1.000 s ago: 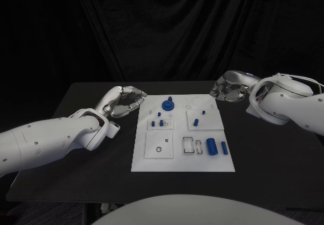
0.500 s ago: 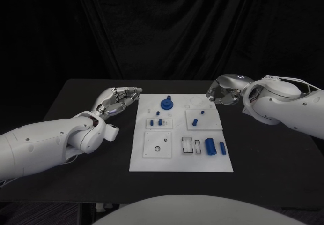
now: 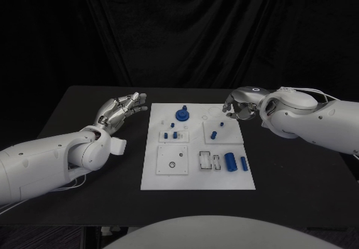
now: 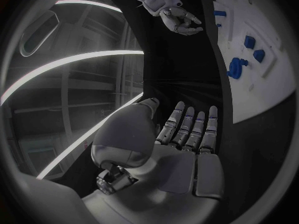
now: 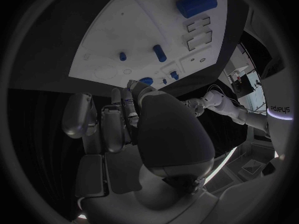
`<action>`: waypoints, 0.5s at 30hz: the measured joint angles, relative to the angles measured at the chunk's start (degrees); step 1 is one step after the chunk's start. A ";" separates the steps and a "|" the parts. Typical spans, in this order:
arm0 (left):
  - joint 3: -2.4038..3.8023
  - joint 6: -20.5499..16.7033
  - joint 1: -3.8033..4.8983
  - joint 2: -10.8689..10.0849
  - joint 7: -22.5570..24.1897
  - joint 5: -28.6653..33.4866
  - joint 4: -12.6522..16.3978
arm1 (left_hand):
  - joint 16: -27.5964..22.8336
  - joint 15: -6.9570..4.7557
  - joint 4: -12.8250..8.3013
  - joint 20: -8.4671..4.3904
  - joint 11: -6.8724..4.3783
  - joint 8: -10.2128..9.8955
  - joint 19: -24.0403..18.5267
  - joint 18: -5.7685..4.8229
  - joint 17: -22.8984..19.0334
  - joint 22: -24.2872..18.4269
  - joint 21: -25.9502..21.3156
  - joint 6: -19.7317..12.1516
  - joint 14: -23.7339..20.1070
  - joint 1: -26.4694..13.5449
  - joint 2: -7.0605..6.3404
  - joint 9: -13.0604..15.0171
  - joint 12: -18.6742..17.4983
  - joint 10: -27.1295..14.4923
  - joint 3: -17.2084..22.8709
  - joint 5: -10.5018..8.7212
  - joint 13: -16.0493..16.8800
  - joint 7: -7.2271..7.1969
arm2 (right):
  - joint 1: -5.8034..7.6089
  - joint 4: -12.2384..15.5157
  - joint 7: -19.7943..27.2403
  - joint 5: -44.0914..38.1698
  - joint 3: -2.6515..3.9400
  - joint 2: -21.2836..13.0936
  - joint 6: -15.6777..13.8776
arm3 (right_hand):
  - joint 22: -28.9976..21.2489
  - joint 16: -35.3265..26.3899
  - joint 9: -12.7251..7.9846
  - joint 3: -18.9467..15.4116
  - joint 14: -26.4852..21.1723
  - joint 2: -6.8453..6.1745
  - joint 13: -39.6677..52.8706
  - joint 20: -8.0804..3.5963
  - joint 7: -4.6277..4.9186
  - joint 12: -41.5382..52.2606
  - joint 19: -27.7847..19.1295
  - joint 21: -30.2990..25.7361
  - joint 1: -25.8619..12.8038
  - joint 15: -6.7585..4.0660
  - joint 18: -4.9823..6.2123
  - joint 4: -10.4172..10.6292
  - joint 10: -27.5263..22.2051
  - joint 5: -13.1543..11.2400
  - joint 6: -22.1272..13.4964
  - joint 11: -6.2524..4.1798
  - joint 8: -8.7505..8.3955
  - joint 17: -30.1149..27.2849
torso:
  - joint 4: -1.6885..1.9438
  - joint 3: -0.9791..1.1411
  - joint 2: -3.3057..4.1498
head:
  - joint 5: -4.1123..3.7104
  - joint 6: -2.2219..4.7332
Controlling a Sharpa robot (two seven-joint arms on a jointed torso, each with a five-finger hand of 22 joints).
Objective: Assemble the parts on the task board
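Parts (image 3: 233, 161), small blue rigid pieces on the task board (image 3: 170, 179), look light; pinch their sides. Left hand (image 3: 120, 109) flat and empty; right hand (image 3: 238, 108) loosely curled, empty.

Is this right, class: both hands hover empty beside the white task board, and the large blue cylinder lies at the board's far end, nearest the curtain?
Not quite. The large blue cylinder lies at the near end of the task board, closest to the robot, as the head view shows. The rest holds: the left hand and right hand hover empty beside the board.
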 measured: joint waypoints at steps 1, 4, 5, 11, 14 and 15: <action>0.00 0.78 0.00 -0.04 0.01 0.49 0.38 | -1.34 -0.23 -0.02 0.07 -0.37 0.00 -0.07 0.75 -0.13 -0.52 -0.70 -0.79 -0.76 -0.51 0.51 -0.34 -1.19 -0.81 -2.30 -2.35 -0.12 -0.07 | -0.10 -0.02 0.00 -0.07 0.00 0.00 0.08 | 0.00 0.00 -0.07 0.00 0.00 0.06 -0.25 0.00 0.00 -0.24 0.00 0.00 -0.06 0.00 0.00 0.00 0.00 -0.24 0.00 0.00 0.00 -0.05 | 0.00 0.00 0.01 | -0.06 0.00; 0.00 3.61 0.00 -0.35 0.02 1.71 1.86 | -4.04 -0.47 -0.05 0.38 -1.41 0.00 -0.38 1.17 -0.41 -1.70 -2.09 -2.45 -2.14 0.75 2.20 -1.01 -3.89 -2.34 -6.98 -3.55 -0.39 -0.27 | -0.53 -0.20 0.02 -0.27 0.00 0.00 0.41 | 0.00 0.00 -0.20 0.00 0.16 0.00 -0.81 0.20 0.21 -0.42 -0.20 0.00 -0.13 0.16 0.00 0.00 0.00 -0.39 -0.21 0.00 0.00 -0.14 | -0.03 0.00 0.02 | -0.12 0.00; 0.00 4.33 0.00 -0.53 0.03 1.97 2.32 | -4.89 -0.48 -0.07 0.61 -1.66 0.00 -0.32 1.27 -0.49 -2.15 -2.56 -2.96 -2.56 1.83 3.12 -1.26 -4.84 -2.83 -8.60 -2.32 -0.48 -0.37 | -0.68 -0.30 0.02 -0.31 0.00 0.01 0.49 | 0.00 0.00 -0.22 0.00 0.16 0.14 -0.96 0.20 0.21 -0.66 -0.20 0.00 -0.27 0.16 0.00 0.00 0.00 -0.45 -0.21 0.00 -0.17 -0.17 | -0.03 0.01 0.02 | -0.12 0.00; 0.01 7.85 0.00 -2.46 0.06 3.20 5.11 | -6.15 -0.31 -0.37 1.00 -1.81 -0.22 -0.15 2.06 -0.55 -3.26 -3.42 -4.36 -3.12 5.11 5.76 -2.02 -6.50 -3.60 -12.18 2.84 -0.57 -0.57 | -1.87 -1.16 0.13 -0.50 -0.02 0.50 0.67 | 0.00 0.00 -0.63 -0.24 -0.01 0.12 -2.42 0.42 0.42 -1.52 -0.42 0.00 -0.25 0.38 0.00 -0.24 -0.23 -0.37 -0.82 0.23 -0.56 -0.45 | -0.20 0.01 -0.03 | 0.15 0.01; 0.01 8.79 0.00 -3.47 0.07 3.56 6.29 | -6.33 -0.40 -0.42 1.00 -1.81 -0.23 -0.15 2.06 -0.55 -3.29 -3.42 -4.64 -3.21 5.14 5.79 -2.05 -6.50 -3.60 -12.23 2.97 -0.57 -0.69 | -2.57 -1.84 0.22 -0.56 -0.02 0.98 0.65 | -0.01 0.00 -0.72 -0.39 0.13 -0.15 -2.79 0.40 0.40 -1.87 -0.41 -0.21 0.02 0.52 -0.01 -0.39 -0.23 -0.12 -1.21 0.23 -0.82 -0.54 | -0.28 0.03 -0.05 | 0.25 0.01; 0.01 9.00 0.00 -3.72 0.08 3.65 6.56 | -6.33 -0.40 -0.46 1.00 -1.67 -0.23 -0.15 2.06 -0.59 -3.34 -3.62 -4.64 -3.21 5.32 5.61 -2.09 -6.50 -3.74 -12.51 2.97 -0.57 -0.69 | -2.80 -2.04 0.25 -0.58 -0.01 1.13 0.61 | -0.01 0.00 -0.76 -0.39 0.13 -0.19 -2.88 0.40 0.42 -1.87 -0.40 -0.22 0.06 0.52 -0.01 -0.40 -0.22 -0.11 -1.23 0.23 -0.82 -0.58 | -0.30 0.03 -0.05 | 0.30 0.01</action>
